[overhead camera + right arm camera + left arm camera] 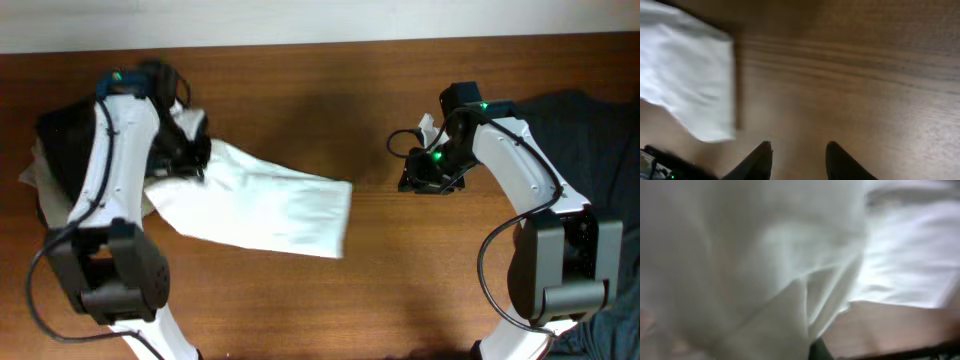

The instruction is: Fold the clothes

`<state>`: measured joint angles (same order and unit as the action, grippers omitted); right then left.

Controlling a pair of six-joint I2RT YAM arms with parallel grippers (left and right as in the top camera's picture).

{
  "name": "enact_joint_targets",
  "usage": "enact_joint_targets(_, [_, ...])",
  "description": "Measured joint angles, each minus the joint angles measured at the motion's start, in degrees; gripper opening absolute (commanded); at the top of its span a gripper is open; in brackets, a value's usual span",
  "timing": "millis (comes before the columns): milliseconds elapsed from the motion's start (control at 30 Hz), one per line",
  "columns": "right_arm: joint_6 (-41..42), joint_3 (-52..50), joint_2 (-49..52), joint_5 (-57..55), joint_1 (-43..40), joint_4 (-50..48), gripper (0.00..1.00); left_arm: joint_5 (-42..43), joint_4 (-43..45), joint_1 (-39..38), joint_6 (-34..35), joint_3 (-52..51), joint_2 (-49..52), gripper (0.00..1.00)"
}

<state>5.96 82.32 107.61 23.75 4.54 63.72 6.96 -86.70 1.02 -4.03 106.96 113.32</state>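
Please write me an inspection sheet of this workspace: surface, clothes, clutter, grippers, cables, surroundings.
Surface: wooden table, brown, grain visible.
Job's things: white shirt lies partly folded, left of centre; black garment and beige garment at the left edge; dark blue garment at the right.
Clutter: nothing seen.
Grippers: left gripper at the shirt's left end, fingers hidden by cloth; right gripper open, empty, over bare wood.
Cables: black cables loop along both arms.
Surroundings: pale strip beyond the far edge.

We see a plain white shirt [270, 205] left of the black right tool [797, 150], a dark slate-blue garment [590, 125] right of it, on a brown, wood-grained desk [330, 290].
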Motion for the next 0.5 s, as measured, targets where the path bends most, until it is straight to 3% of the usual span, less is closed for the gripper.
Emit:
enact_joint_targets(100, [0.00, 0.00, 0.00, 0.02, 0.00, -0.28, 0.39, -1.51, -0.28, -7.23, -0.90, 6.21, -1.25, 0.01])
enact_joint_targets(167, [0.04, 0.00, 0.00, 0.02, 0.00, -0.26, 0.39, -1.66, 0.20, -13.29, -0.90, 5.64, 1.38, 0.27])
enact_joint_targets(233, [-0.22, 0.00, 0.00, 0.00, 0.00, 0.09, 0.39, -1.75, 0.61, -18.05, -0.92, 4.07, 5.14, 0.36])
enact_joint_targets(267, [-0.44, 0.00, 0.00, 0.00, 0.00, 0.33, 0.39, -1.68, 0.52, -20.48, -0.90, 3.23, 8.46, 0.51])
enact_joint_targets(300, [-0.48, 0.00, 0.00, 0.02, 0.00, 0.35, 0.40, -1.66, 0.52, -22.03, -0.87, 2.86, 10.95, 0.54])
enact_joint_targets(367, [-0.61, 0.00, 0.00, 0.02, 0.00, 0.37, 0.40, -1.84, -0.15, -24.46, -0.20, 2.75, 12.04, 0.54])
enact_joint_targets(467, [-1.36, 0.00, 0.00, 0.07, 0.00, 0.37, 0.40, -2.73, -9.22, -25.44, 0.42, 10.25, 12.68, 0.58])
enact_joint_targets(500, [-1.81, 0.00, 0.00, 0.07, 0.00, 0.37, 0.40, -4.87, -9.70, -24.28, 0.61, 15.43, 12.46, 0.29])
